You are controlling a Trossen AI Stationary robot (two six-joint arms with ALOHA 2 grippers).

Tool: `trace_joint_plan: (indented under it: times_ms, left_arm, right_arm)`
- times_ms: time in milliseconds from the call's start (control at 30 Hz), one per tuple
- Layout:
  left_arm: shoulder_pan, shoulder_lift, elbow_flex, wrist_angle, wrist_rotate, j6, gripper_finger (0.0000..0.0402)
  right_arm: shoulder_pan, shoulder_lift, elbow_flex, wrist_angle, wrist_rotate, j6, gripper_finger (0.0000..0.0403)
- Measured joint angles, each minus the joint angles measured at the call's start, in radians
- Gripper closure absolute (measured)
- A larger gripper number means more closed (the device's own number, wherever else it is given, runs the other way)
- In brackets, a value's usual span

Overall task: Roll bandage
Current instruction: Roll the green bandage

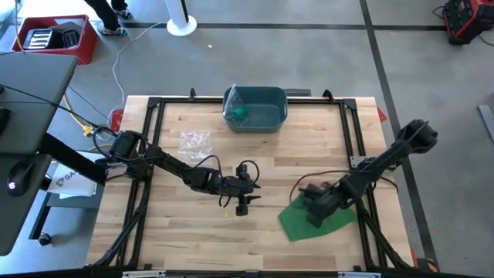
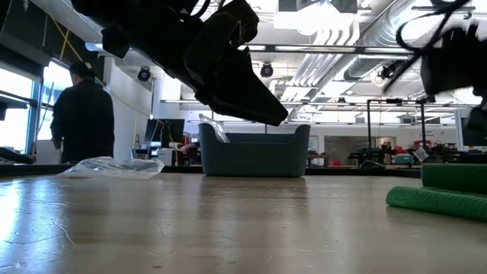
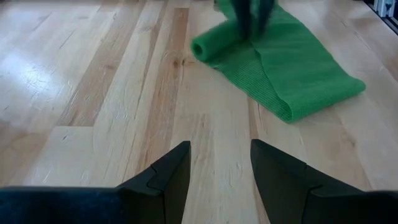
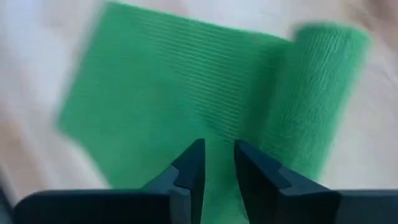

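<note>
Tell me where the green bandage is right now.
In the high view the green bandage lies flat on the table's front right part, partly rolled, directly under the right gripper. The left gripper sits apart from it, toward the table's middle.

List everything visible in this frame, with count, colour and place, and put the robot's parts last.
bandage: one, green, partly rolled, on the table's near right part, under the right gripper.
bin: one, blue-grey, at the table's far edge, centre; something green lies inside it.
plastic bag: one, clear, crumpled, on the table left of the bin.
table: one, light wood with a black frame.
crate: one, red, on the floor beyond the table's far left corner.
person: one, dark clothing, standing in the room behind the table.
left gripper: one, dark, open, over bare wood near the table's centre.
right gripper: one, dark, fingers slightly apart, over the bandage.
</note>
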Motion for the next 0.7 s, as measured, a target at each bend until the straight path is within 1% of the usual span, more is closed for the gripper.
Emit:
trace_joint_plan:
  times_ms: [67, 133, 200, 300, 400, 433, 533, 700]
  left_arm:
    - [0.0, 0.0, 0.0, 0.0, 0.0, 0.0, 0.0241]
    - [0.0, 0.0, 0.0, 0.0, 0.0, 0.0, 0.0241]
    - [0.0, 0.0, 0.0, 0.0, 0.0, 0.0, 0.0241]
    - [0.0, 0.0, 0.0, 0.002, 0.0, 0.0, 0.0241]
    - [0.0, 0.0, 0.0, 0.003, 0.0, 0.0, 0.0241]
    - [0.0, 0.0, 0.0, 0.004, 0.0, 0.0, 0.0241]
    - [0.0, 0.0, 0.0, 0.004, 0.0, 0.0, 0.0241]
    - [0.0, 0.0, 0.0, 0.004, 0.0, 0.0, 0.0241]
  right_arm:
    - [0.006, 0.015, 0.039, 0.042, 0.003, -0.091, 0.0325]
    - [0.011, 0.02, 0.095, 0.047, 0.033, -0.154, 0.0325]
    - [0.012, 0.02, 0.138, -0.035, 0.08, -0.162, 0.0325]
    - [0.011, 0.022, 0.167, -0.188, 0.148, -0.069, 0.0325]
    - [0.003, 0.022, 0.142, -0.312, 0.163, 0.047, 0.0321]
    - [0.0, 0.022, 0.125, -0.327, 0.159, 0.066, 0.0316]
    - [-0.01, 0.02, 0.095, -0.296, 0.158, 0.092, 0.0281]
    - [-0.018, 0.02, 0.073, -0.193, 0.158, 0.035, 0.0194]
